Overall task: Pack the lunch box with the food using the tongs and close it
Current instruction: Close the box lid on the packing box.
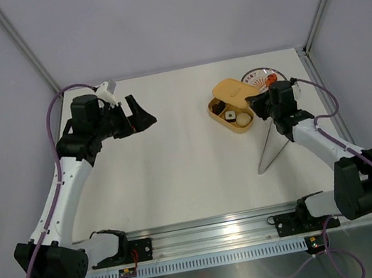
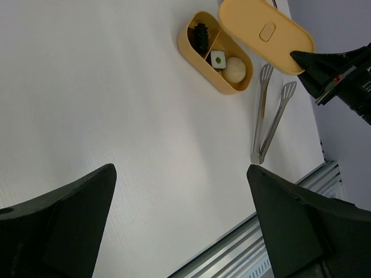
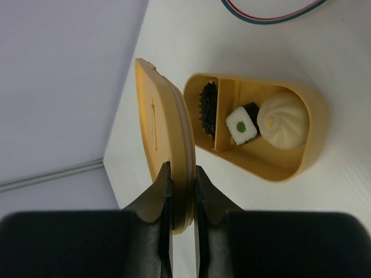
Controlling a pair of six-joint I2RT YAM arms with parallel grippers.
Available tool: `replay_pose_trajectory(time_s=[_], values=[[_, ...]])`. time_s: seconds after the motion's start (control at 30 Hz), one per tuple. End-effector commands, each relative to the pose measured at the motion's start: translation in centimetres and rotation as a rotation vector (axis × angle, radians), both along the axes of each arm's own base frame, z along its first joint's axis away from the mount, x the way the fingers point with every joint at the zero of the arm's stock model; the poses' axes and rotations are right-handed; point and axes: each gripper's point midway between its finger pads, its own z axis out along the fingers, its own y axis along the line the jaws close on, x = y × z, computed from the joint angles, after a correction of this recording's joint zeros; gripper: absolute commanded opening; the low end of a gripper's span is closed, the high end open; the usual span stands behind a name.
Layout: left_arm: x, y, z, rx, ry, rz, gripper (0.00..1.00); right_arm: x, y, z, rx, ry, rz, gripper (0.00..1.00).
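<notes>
The white surface (image 1: 178,176) carries everything. The left claw (image 1: 140,115) hangs over its far left part with its jaws spread wide and nothing between them. In its own camera the claw (image 2: 179,169) frames bare surface.

The right claw (image 1: 256,106) is at the far right. Its two fingers are pinched on the rim of the lid (image 3: 165,145), one finger on each face.

The mustard-orange lunch box (image 3: 290,168) sits uncovered just ahead of the right claw and slightly to one side of its fingertips. It is well away from the left claw, across the surface. From the left wrist camera the box (image 2: 200,58) lies up and to the right of the open jaws.

The flat oval lid is held roughly level in the right claw's grip, above the box's far side and not seated on it.

A round patterned plate (image 1: 261,77) shows beyond the right claw, partly hidden by the lid.

The silver tongs (image 1: 269,149) lie flat on the surface, on the near side of the right claw. Neither claw holds them.

A divider splits the box. The larger compartment holds a pale steamed bun (image 3: 284,121) and, touching it, a white cube with a green dot (image 3: 242,125) wrapped in a dark band. The smaller compartment holds a dark ridged piece (image 3: 207,107).
</notes>
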Motion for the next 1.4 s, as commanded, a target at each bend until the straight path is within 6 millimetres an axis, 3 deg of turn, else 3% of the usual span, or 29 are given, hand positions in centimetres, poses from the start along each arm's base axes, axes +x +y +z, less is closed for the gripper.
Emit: replay_pose_trajectory(time_s=[0.0, 0.3, 1.13, 1.37], values=[[-0.1, 0.2, 1.1, -0.018, -0.045, 0.017, 0.99, 2.9, -0.7, 2.7, 0.101, -0.15, -0.125, 0.0], [-0.6, 0.5, 1.0, -0.004, -0.044, 0.015, 0.99, 4.4, 0.9, 0.0, 0.137, -0.11, -0.064, 0.0], [-1.0, 0.5, -0.3, 0.01, -0.023, 0.002, 0.99, 2.7, 1.6, -5.4, 0.125, -0.01, -0.01, 0.0], [-1.0, 0.6, -0.3, 0.011, -0.024, 0.005, 0.99, 2.2, 1.9, -6.0, 0.133, 0.007, 0.006, 0.0]])
